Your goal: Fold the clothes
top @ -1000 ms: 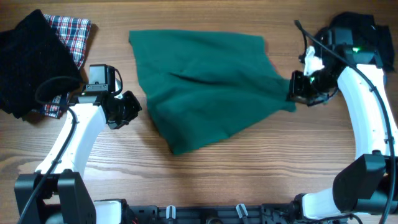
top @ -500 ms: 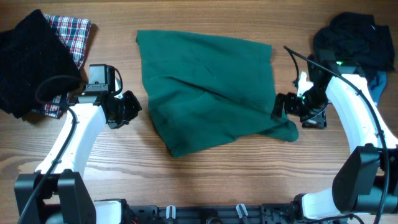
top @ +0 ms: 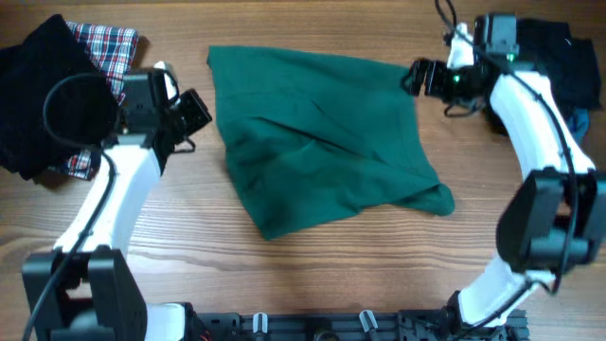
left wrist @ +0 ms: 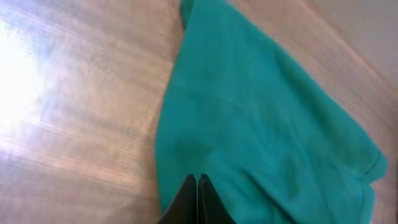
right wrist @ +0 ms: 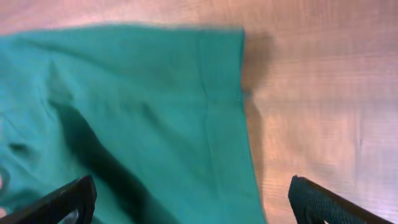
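Two corners pending grasp | left gripper [top: 196, 109]: fingers pressed together, 10 o'clock | right gripper [top: 415, 76]: fingers spread, 1 o'clock corner | dark-green garment [top: 322, 142] rumpled | next: probably open left, pinch both.

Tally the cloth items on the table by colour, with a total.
Dark green garment: 1
Black: 2, knitted garment at left, dark pile at far right
Red-blue plaid cloth: 1
Blue scrap at right edge: too hidden, uncounted
Total: 4

Left arm [top: 123, 189] jaws pinched together; right arm [top: 526, 104] jaws spread wide.
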